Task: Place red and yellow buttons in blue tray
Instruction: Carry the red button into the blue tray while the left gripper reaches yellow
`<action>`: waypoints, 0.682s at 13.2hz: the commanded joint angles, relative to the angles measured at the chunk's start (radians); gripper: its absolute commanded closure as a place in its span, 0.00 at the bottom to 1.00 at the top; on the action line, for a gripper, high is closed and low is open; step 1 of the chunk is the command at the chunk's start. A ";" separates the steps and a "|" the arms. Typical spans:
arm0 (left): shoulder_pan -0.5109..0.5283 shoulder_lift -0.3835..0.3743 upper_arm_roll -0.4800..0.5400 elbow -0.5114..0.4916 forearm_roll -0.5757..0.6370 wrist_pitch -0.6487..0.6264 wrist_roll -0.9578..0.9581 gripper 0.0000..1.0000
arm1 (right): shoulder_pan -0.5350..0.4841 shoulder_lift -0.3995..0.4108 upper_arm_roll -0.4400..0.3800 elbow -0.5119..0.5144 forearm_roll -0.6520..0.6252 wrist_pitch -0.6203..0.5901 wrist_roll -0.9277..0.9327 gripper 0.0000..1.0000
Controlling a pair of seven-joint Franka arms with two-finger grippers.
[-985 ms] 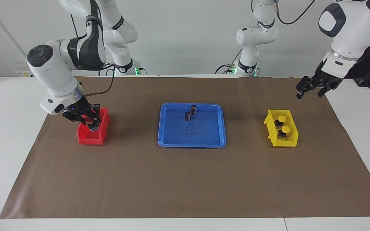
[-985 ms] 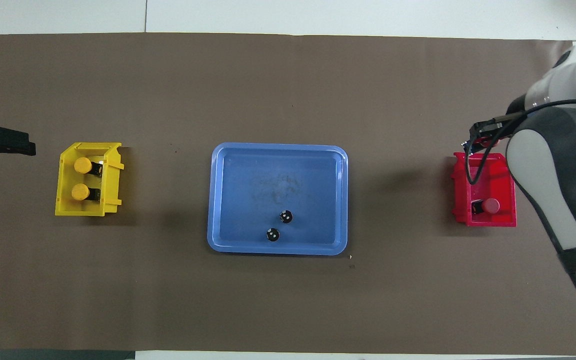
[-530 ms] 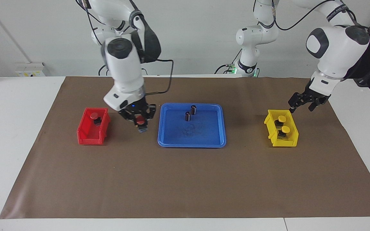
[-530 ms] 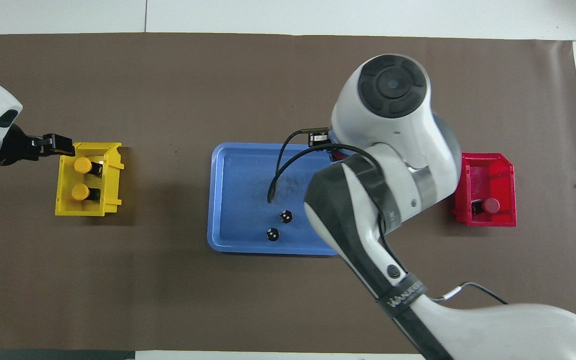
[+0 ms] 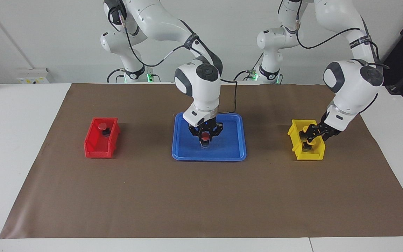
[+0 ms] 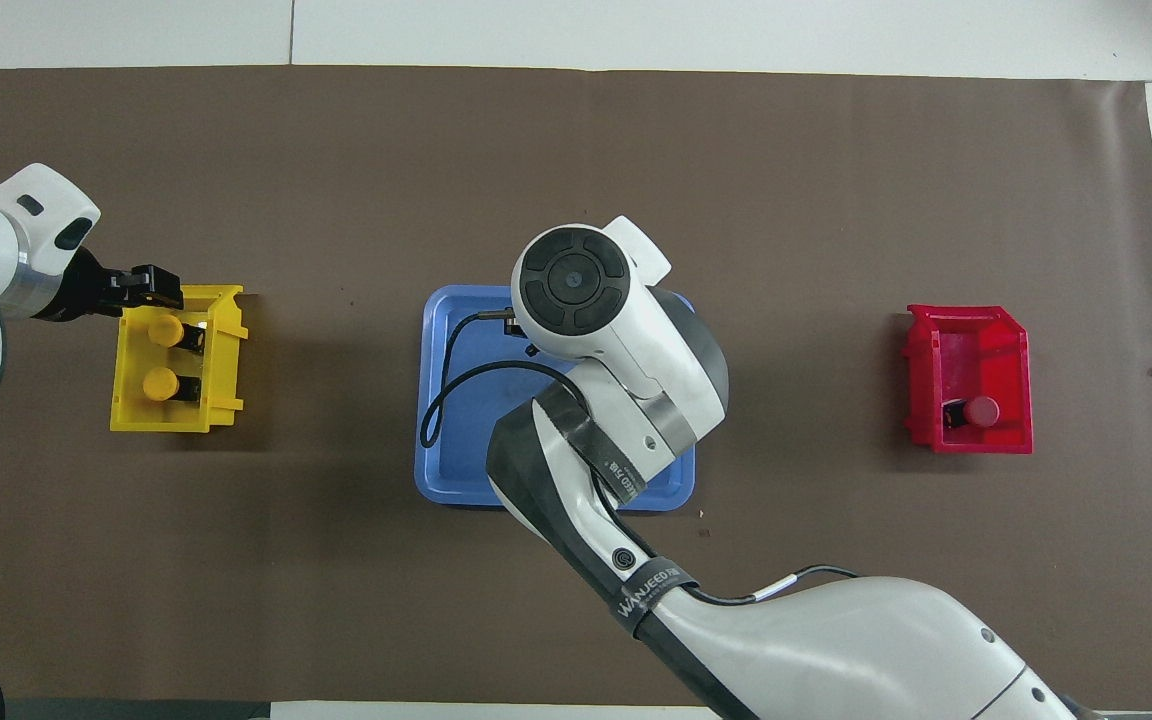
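Observation:
My right gripper (image 5: 205, 138) is shut on a red button (image 5: 205, 136) and holds it low over the middle of the blue tray (image 5: 238, 141). In the overhead view the right arm covers the gripper and much of the tray (image 6: 433, 400). A second red button (image 5: 102, 126) sits in the red bin (image 5: 98, 148); it also shows in the overhead view (image 6: 982, 411). My left gripper (image 5: 311, 135) is down at the yellow bin (image 5: 293, 134), over the two yellow buttons. In the overhead view both yellow buttons (image 6: 166, 330) (image 6: 160, 382) show in the bin beside the left gripper (image 6: 158, 288).
The red bin (image 6: 968, 340) stands toward the right arm's end of the table, the yellow bin (image 6: 221, 400) toward the left arm's end. A brown mat (image 5: 201, 196) covers the table. The two dark cylinders in the tray are hidden by the right arm.
My right gripper lifted a red button out of the red bin and carried it over the blue tray. My left gripper came down from the table's end to just above the yellow bin.

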 commanded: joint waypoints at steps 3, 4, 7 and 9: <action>-0.003 -0.011 0.007 -0.082 -0.003 0.078 0.000 0.28 | 0.019 -0.009 -0.004 -0.081 -0.017 0.079 0.034 0.77; -0.001 -0.013 0.007 -0.102 -0.003 0.093 0.000 0.28 | 0.021 -0.010 -0.004 -0.088 -0.017 0.084 0.034 0.74; 0.001 -0.008 0.007 -0.115 -0.003 0.109 -0.002 0.28 | 0.021 -0.014 -0.004 -0.107 -0.017 0.109 0.032 0.46; 0.004 -0.008 0.007 -0.124 -0.003 0.112 0.000 0.28 | 0.009 -0.014 -0.005 -0.067 -0.017 0.095 0.028 0.28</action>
